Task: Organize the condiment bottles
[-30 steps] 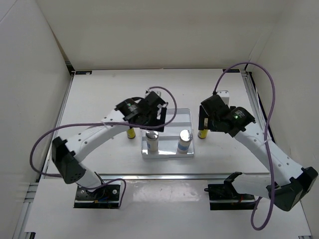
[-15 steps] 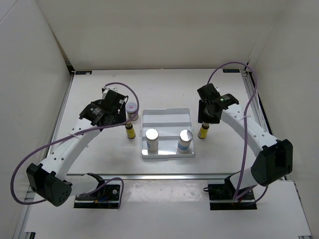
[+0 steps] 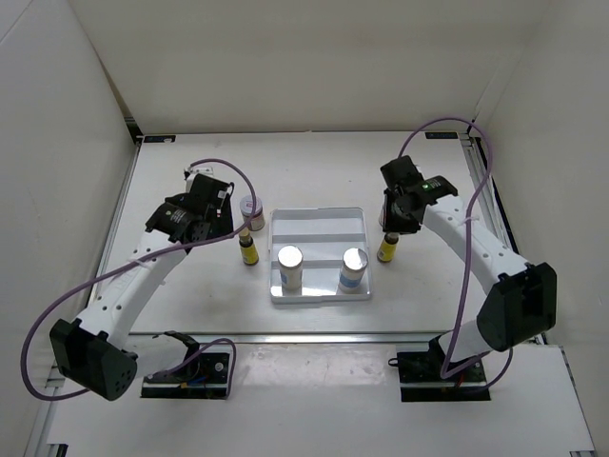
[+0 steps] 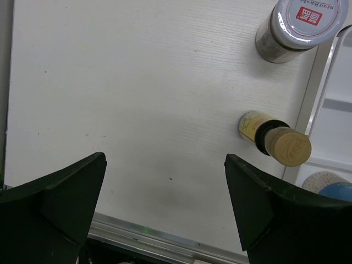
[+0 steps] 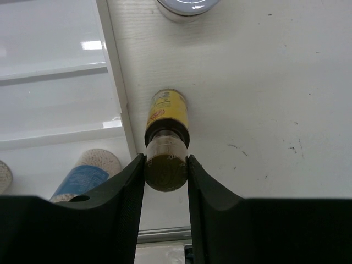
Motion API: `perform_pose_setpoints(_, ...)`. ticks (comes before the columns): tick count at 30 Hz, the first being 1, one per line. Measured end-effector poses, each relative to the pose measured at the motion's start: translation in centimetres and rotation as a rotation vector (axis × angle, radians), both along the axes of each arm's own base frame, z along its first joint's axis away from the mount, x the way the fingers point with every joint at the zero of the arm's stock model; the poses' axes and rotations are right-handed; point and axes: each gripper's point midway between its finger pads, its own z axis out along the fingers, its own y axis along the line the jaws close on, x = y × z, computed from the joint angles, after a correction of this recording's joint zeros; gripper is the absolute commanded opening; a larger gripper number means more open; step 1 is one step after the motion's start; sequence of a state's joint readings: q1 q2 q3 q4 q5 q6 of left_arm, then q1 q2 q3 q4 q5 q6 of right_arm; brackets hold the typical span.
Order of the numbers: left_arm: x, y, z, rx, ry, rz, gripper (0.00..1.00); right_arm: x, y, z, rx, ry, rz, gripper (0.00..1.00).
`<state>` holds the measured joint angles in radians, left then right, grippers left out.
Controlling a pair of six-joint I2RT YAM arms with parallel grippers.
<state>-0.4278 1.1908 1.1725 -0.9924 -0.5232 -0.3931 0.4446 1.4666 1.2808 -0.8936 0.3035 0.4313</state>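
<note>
White counter carries everything. At left, the left hand hangs wide open beside a slim yellow tan-capped bottle and a squat white-lidded jar. Two silver-capped white bottles stand in the near compartments of the white divided tray. Just right of it, the right hand pinches a second slim yellow bottle by its cap; gripped so high, it could swing and clip the tray rim.

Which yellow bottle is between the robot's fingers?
The yellow bottle right of the tray: the right fingers pinch its tan cap. The other yellow bottle stands left of the tray, untouched.
</note>
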Motion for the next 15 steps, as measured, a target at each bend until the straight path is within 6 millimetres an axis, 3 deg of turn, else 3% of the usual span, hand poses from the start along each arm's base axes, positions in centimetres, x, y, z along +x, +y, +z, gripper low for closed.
perform_pose_setpoints(4, 0.2, -0.2, -0.3, -0.007, 0.006, -0.005, 1.00, 0.0, 0.5, 2.1, 0.016, -0.047, 0.041, 0.00)
perform_pose_setpoints(11, 0.4, -0.6, -0.4, -0.016, 0.009, -0.020, 1.00, 0.5, 3.4, 9.4, 0.104, -0.236, 0.150, 0.00)
perform_pose_setpoints(15, 0.5, -0.8, -0.5, -0.021, 0.014, -0.027, 1.00, 0.3, 5.0, 9.1, 0.117, -0.221, 0.205, 0.00)
